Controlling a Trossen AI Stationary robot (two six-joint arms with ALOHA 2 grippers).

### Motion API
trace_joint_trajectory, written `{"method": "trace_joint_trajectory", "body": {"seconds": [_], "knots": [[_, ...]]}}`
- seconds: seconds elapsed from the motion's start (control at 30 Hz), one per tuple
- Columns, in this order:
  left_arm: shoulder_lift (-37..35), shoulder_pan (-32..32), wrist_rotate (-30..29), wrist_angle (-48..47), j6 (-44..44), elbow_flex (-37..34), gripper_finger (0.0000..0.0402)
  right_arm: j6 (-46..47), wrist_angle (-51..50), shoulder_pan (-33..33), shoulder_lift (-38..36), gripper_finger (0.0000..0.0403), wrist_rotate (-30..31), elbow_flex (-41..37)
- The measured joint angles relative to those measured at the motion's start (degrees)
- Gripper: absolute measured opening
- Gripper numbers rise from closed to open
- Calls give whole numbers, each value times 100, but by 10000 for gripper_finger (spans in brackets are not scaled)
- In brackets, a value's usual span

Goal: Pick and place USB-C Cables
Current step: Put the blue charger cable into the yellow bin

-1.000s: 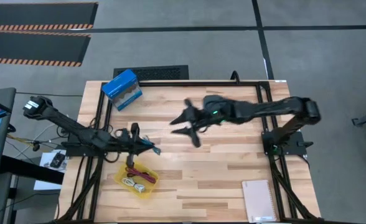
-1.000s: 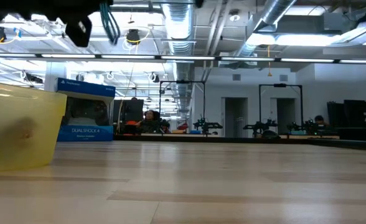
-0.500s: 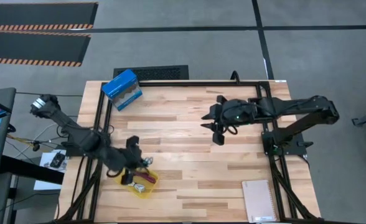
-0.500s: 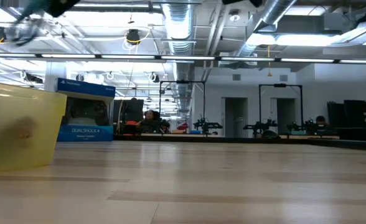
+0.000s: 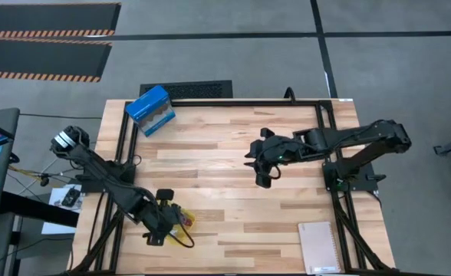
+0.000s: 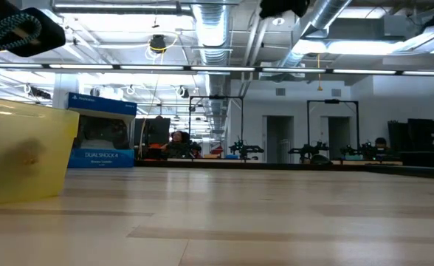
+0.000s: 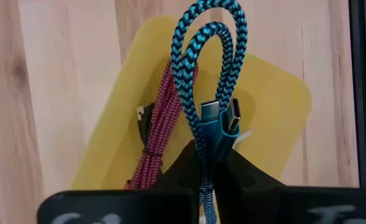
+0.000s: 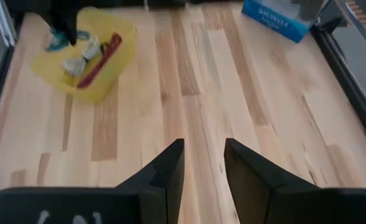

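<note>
Left gripper (image 7: 209, 165) was clamped on the teal cable (image 7: 203, 74), whose loop ran lengthwise straight out from the fingertips, hanging directly above the yellow tray (image 7: 276, 118). In the tray below lay the dark red cable (image 7: 161, 130), long axis roughly parallel to the teal one, with a pale one (image 8: 83, 57) beside it, so the drop looked to be straight down. Farther off, the right gripper (image 8: 203, 163) waited over mid-table with fingers parted and empty, well apart from the tray; the blue box (image 5: 150, 110) sat at the far edge.
</note>
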Motion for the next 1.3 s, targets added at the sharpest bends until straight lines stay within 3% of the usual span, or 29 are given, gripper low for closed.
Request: {"method": "trace_joint_trajectory", "body": {"seconds": [0.3,0.53,0.83,1.3], "knots": [[38,-56,29,-675,1028,-6,0,-2,35,0,43,134,-2,-2],[55,-132,29,-327,1385,-314,0,-16,40,0,20,133,-2,-2],[689,-114,173,-314,1971,-330,1,-61,117,0,39,134,-7,-2],[944,-90,427,-194,2227,-337,56,-57,126,0,39,137,-28,-2]]}}
